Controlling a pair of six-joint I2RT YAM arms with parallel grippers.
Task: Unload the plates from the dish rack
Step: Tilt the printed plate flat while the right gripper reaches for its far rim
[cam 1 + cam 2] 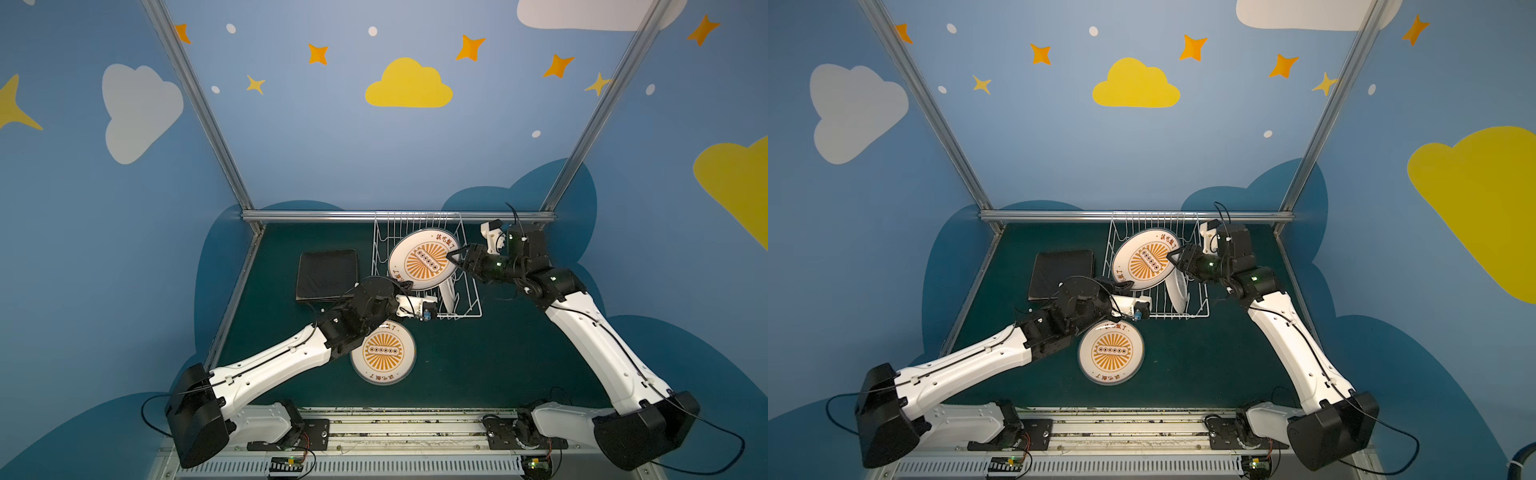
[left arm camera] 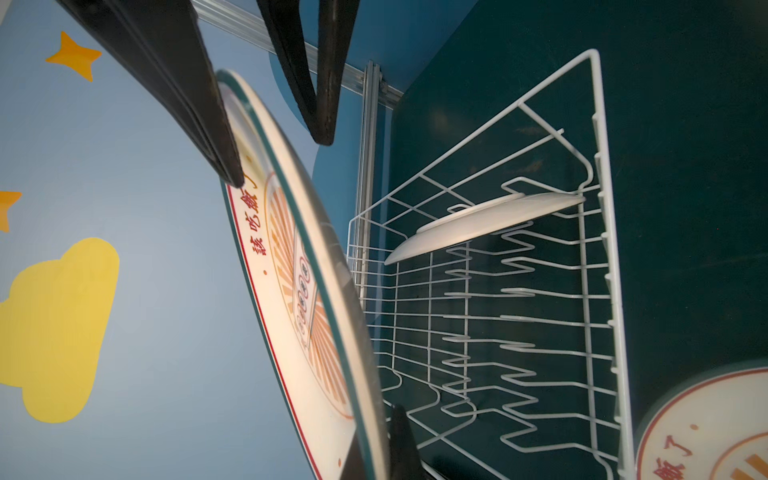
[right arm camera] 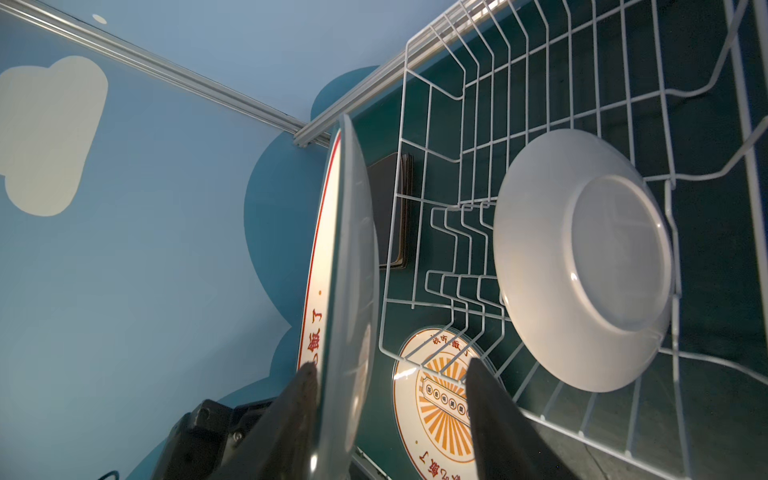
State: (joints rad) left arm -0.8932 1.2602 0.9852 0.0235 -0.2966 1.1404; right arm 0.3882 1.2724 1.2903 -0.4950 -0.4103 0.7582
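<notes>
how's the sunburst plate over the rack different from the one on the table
The raised sunburst plate, round and white with an orange print, is tilted over the white wire dish rack; the flat sunburst plate lies on the dark green table. The left gripper pinches the raised one's rim; no gripper holds the flat one. Both share the same design, face up.

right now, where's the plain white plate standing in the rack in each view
Top view: plate edge-on in the rack's near right part, just below the held sunburst plate.
Top view: same spot.
Left wrist: edge-on inside the rack, beyond the held sunburst plate.
Right wrist: large, plain back facing the camera.
Shared landmark: the white wire rack around it.
</notes>
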